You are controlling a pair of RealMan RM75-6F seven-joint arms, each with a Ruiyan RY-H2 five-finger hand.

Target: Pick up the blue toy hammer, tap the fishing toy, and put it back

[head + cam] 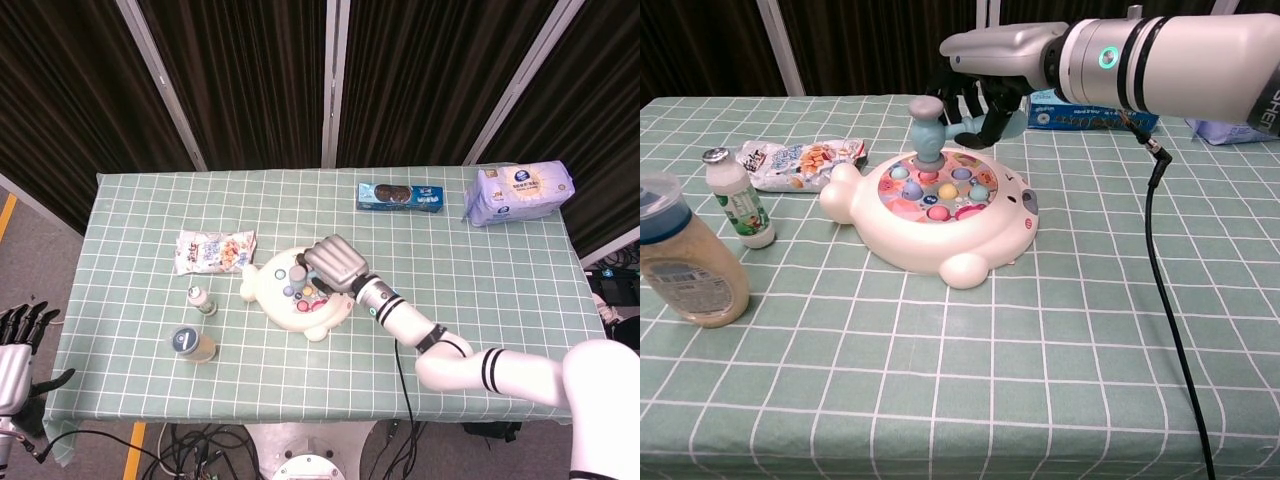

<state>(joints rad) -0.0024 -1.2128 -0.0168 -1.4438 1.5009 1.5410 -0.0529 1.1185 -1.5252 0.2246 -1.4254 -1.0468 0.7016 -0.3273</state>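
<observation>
Now right hand (975, 95) grips blue toy hammer (928, 128), head upright above fishing toy (940, 215), handle toward hand.

No legible text on any packaging

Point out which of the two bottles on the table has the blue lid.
The wider jar-like bottle holding beige contents, nearest the table's front edge, has the blue lid. The slimmer white bottle behind it has a silvery cap and green label.
</observation>
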